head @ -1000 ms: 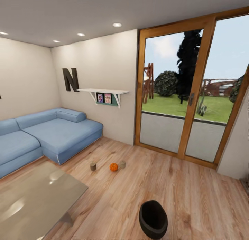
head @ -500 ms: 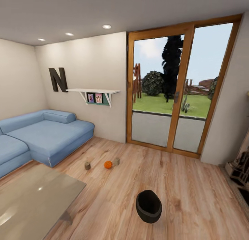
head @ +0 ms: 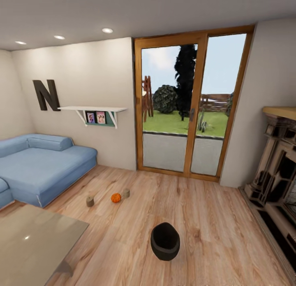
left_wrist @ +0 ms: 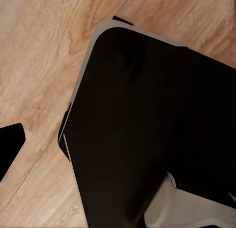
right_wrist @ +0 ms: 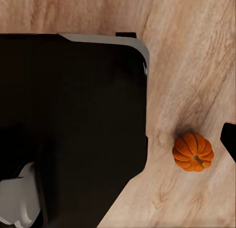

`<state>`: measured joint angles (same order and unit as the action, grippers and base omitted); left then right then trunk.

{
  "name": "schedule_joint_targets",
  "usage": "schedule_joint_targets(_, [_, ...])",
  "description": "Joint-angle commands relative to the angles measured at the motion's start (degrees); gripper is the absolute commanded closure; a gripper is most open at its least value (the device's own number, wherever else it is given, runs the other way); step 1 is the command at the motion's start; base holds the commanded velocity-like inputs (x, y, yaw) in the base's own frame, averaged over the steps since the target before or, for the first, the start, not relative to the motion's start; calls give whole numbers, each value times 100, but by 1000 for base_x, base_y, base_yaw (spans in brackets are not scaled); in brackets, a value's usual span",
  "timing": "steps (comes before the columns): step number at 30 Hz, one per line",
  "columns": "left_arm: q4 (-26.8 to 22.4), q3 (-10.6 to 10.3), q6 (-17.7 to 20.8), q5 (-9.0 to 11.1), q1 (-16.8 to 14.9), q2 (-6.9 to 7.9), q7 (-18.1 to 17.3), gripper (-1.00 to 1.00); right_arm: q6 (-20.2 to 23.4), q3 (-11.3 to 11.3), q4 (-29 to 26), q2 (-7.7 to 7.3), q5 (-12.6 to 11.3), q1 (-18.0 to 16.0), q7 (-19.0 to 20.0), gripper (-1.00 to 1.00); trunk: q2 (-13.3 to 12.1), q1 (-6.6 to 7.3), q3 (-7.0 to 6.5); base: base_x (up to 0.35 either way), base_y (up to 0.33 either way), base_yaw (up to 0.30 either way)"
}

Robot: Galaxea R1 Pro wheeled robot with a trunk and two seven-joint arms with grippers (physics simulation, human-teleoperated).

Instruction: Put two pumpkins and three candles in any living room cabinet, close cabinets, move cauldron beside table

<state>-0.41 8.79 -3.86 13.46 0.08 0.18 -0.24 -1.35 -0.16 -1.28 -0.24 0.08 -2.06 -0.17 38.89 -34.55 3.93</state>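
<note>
Looking over the living room from the head view, the whole picture sits further to the left than one second ago, so the camera has turned to the right; the things themselves have not moved. The wooden floor [head: 213,220] takes most of the lower part. The glass sliding door [head: 191,105] is now in the middle, and a dark fireplace [head: 275,170] has come further in at the right edge, where only a strip of it showed before. The blue sofa [head: 41,166] is now cut more by the left edge. The coffee table [head: 33,240] with its glossy top stands at the lower left corner, with less of it in the picture than before. On the wall are a letter N [head: 46,95] and a white shelf [head: 92,110].

The black cauldron [head: 165,241] stands upright on the floor, apart from the table. Further back, near the sofa, one pumpkin [head: 116,198] lies between two candles: one candle [head: 90,201] at its left and the other candle [head: 126,192] just beside it at its right.

In the right wrist view, a second pumpkin [right_wrist: 192,152] lies on the floor beside the robot's dark base [right_wrist: 73,125]. The left wrist view shows the same dark body over floor. I cannot tell if either pincer is apart or together.
</note>
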Motion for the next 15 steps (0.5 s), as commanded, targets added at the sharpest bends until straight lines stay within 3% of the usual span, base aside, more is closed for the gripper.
schedule_joint_targets(1, [-4, 44, -11, -2, 1, -1, -3, -100, -14, -2, 5, 2, 1, -5, -2, -100, 7, -2, 8, 0, 0, -258])
schedule_joint_targets(15, [-5, 44, -11, -2, 1, -1, -3, -100, -14, -2, 5, -2, 1, -5, 0, -100, 7, -2, 8, 0, 0, -258])
